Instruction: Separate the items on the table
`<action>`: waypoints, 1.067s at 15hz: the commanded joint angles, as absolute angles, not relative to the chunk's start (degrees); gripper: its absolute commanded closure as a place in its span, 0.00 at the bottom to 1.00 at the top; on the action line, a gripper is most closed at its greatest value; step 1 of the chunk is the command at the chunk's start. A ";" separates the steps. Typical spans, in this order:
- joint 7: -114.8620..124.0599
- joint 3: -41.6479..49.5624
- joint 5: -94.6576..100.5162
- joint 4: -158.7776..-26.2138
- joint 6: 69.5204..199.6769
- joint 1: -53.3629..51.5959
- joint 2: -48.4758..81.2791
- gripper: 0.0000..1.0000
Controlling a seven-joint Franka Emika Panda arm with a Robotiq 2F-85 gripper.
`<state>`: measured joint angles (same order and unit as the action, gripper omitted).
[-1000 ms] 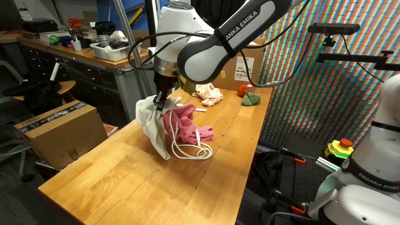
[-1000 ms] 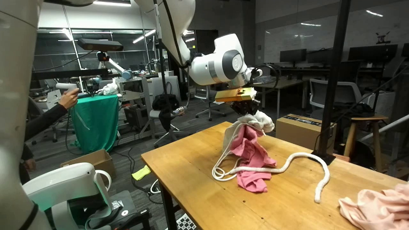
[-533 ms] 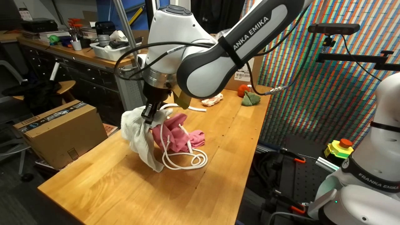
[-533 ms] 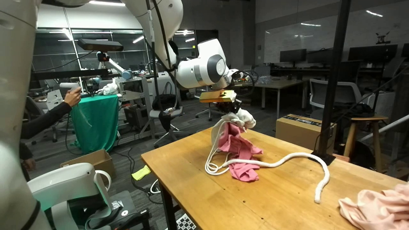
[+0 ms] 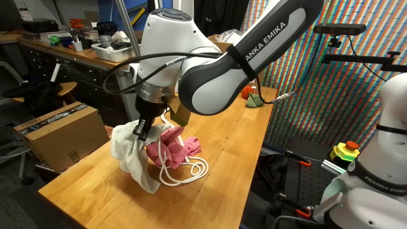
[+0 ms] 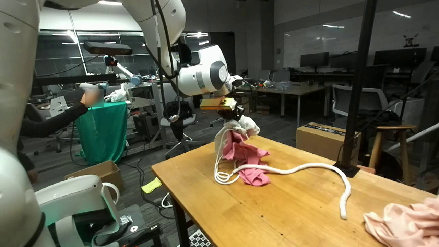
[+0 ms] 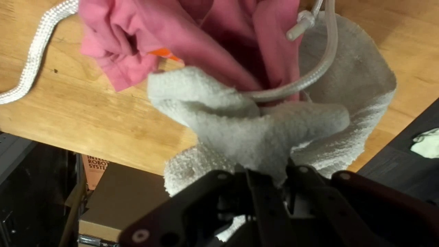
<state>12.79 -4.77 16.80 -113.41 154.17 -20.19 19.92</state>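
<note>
My gripper [image 5: 140, 136] is shut on the white cloth [image 5: 128, 149], which hangs in folds above the table [image 5: 105, 200]. In the wrist view the white cloth [image 7: 236, 137] comes up between the dark fingers of the gripper [image 7: 279, 179]. Against it hangs the pink-red cloth [image 6: 243, 152], its lower end lying on the table. The white rope [image 6: 291, 170] runs across the table and under the bundle. Thin white cord loops [image 5: 197, 171] lie beside it, and one strand [image 7: 322, 65] goes into the white cloth's folds. How it is caught there is hidden.
A pale peach cloth [image 6: 404, 223] lies at the right of an exterior view. A green thing [image 5: 254, 100] and a red-orange thing [image 5: 247, 92] sit farther along the table. A black post [image 6: 346, 161] stands at one edge; a cardboard box [image 5: 63, 136] is beside the table.
The gripper has carried the white cloth along the table, leftward in both exterior views. Pink-red cloth and rope loops were dragged along with it. The grip has not changed.
</note>
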 commanded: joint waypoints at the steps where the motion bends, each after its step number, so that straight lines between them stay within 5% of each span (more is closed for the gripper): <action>1: 13.85 -4.53 20.23 -109.36 146.40 -22.97 20.45 0.92; 5: 14.49 -5.46 25.60 -104.11 137.78 -25.83 22.07 0.92; 13: 28.90 -2.83 27.52 -97.78 146.30 -28.93 27.61 0.92; 15: 30.78 -1.27 28.18 -96.83 146.82 -29.22 28.63 0.62; 16: 31.11 -0.57 28.45 -96.50 146.76 -29.30 29.15 0.56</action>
<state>27.88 -3.13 26.57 -99.50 145.67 -28.10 27.04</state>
